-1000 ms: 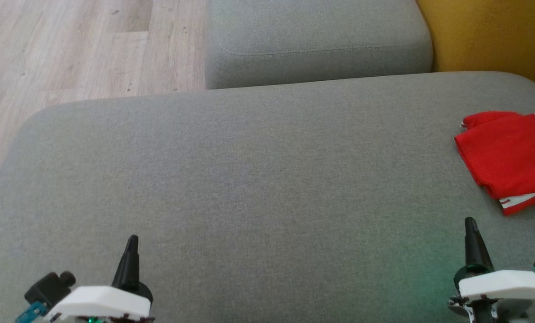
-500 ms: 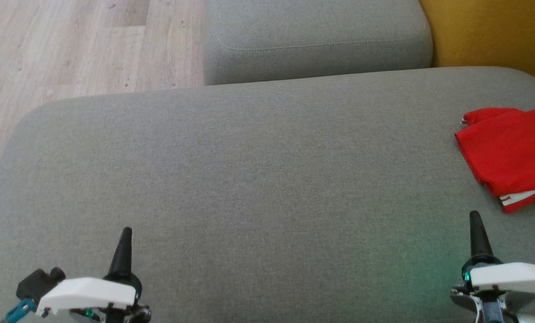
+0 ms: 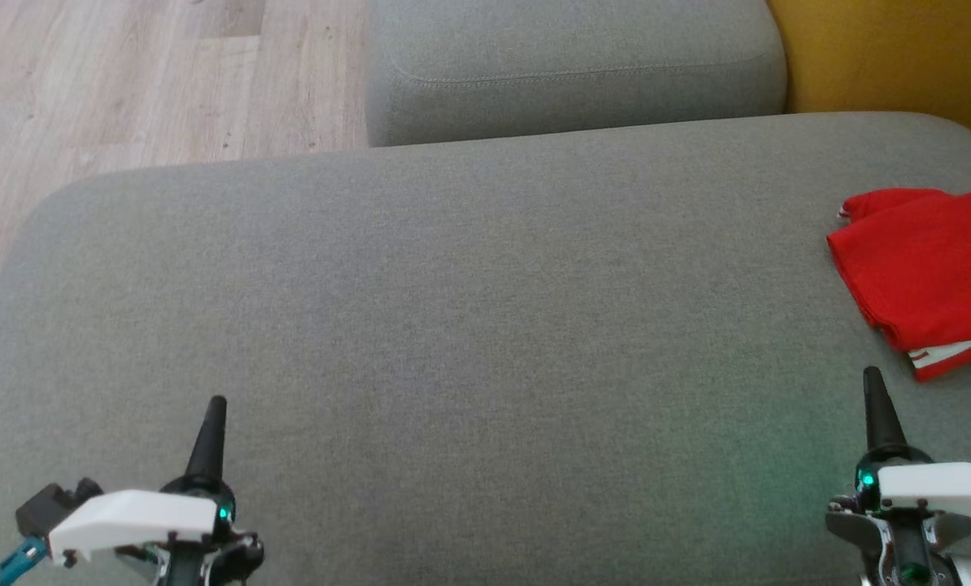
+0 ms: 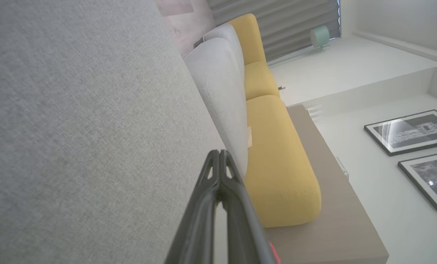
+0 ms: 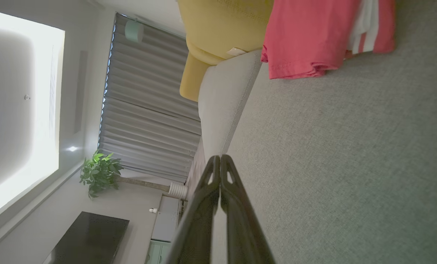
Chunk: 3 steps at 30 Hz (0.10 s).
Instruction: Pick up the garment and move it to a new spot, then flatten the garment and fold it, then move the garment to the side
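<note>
Matt woven grey cushion (image 3: 452, 309); soft red cloth garment (image 3: 925, 268).

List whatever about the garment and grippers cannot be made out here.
- Red garment: head view's right edge cuts off its far side and print.
- Right wrist view: top edge crops it too.
- Left gripper, right gripper: in head view one finger hides the other.

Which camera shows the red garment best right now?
The head view: the red garment lies folded on the grey cushion seen from above, though the right edge crops it. The right wrist view catches it at a low angle, cropped at the top. The left wrist view looks along the cushion toward a yellow sofa.
</note>
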Tool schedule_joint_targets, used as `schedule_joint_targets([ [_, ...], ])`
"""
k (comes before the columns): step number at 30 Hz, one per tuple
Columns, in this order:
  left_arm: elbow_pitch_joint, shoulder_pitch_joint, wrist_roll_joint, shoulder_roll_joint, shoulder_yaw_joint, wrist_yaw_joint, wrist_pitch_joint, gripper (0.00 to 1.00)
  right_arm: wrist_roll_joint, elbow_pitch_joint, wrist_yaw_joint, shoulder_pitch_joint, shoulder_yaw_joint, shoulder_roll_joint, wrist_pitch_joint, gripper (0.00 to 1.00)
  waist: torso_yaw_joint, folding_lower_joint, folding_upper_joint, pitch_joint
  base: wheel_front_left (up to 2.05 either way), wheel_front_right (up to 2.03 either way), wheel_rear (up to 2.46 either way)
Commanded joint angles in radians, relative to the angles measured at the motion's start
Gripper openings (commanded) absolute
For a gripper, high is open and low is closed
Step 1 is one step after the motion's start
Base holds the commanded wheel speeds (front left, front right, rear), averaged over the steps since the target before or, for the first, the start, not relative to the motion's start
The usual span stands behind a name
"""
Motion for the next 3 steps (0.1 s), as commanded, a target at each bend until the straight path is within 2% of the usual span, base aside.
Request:
schedule_joint_targets([
  [1, -0.029, -0.067, -0.027, 0.015, 0.039, -0.013, 0.006, 0.0, 0.026, -0.031, -0.001, -0.057, 0.009, 0.002, 0.011, 0.0, 0.0, 0.0, 0.0, 0.001, 0.0, 0.0, 0.0],
  [3, -0.027, -0.07, -0.04, 0.015, 0.042, -0.015, 0.009, 0.0, 0.037, -0.031, -0.001, -0.058, 0.007, 0.003, 0.013, 0.0, 0.0, 0.0, 0.0, 0.002, 0.0, 0.0, 0.0],
])
